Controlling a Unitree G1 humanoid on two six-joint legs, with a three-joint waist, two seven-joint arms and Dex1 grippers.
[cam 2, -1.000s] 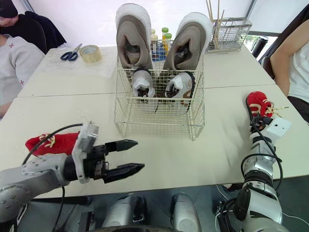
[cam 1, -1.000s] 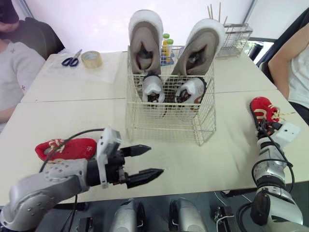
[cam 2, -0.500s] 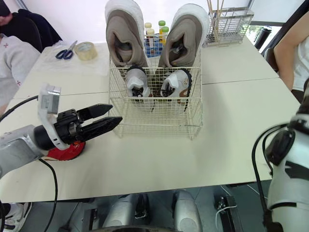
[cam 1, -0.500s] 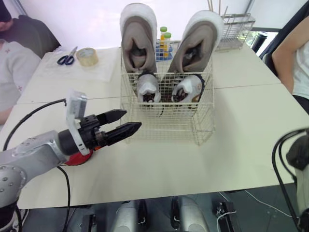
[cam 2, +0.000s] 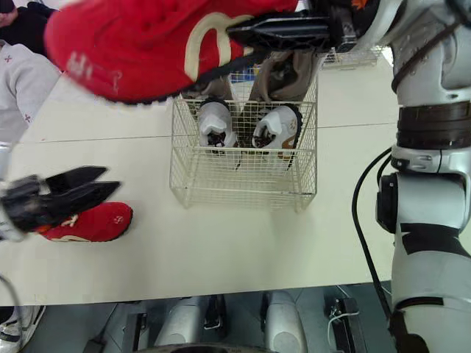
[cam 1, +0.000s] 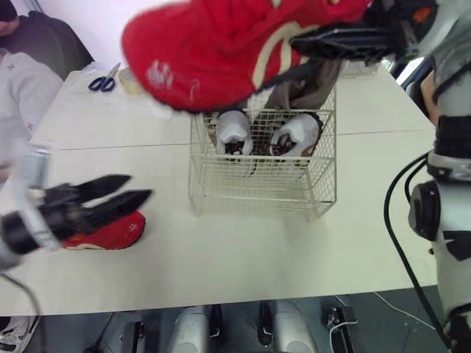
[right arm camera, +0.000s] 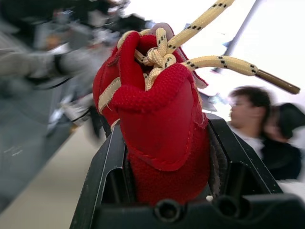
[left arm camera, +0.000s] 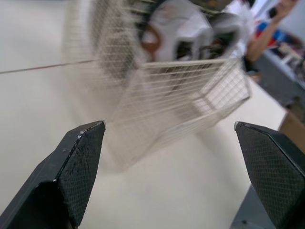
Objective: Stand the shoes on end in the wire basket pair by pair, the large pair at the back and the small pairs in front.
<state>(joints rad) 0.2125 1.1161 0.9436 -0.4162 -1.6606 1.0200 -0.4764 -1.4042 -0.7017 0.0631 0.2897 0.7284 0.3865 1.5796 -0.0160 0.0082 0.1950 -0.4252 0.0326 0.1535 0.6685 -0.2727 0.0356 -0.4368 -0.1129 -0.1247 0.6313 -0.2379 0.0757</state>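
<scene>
Red first: has hoisted one red shoe [cam 1: 221, 51] off the tabletop [cam 1: 257, 243], clamped in right gripper [cam 1: 291, 55] above wire basket [cam 1: 257, 184], left gripper [cam 1: 140, 187] agape near its mate [cam 1: 110, 232]; front row likely next.

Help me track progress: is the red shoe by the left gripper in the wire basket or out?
Out. The red shoe lies on the table, left of the wire basket, apart from it.

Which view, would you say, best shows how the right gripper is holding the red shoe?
The right wrist view: the right gripper presses its fingers against both sides of the red shoe, laces sticking out beyond. The eye views show that shoe side-on, held high between camera and wire basket, fingers lying across it.
</scene>
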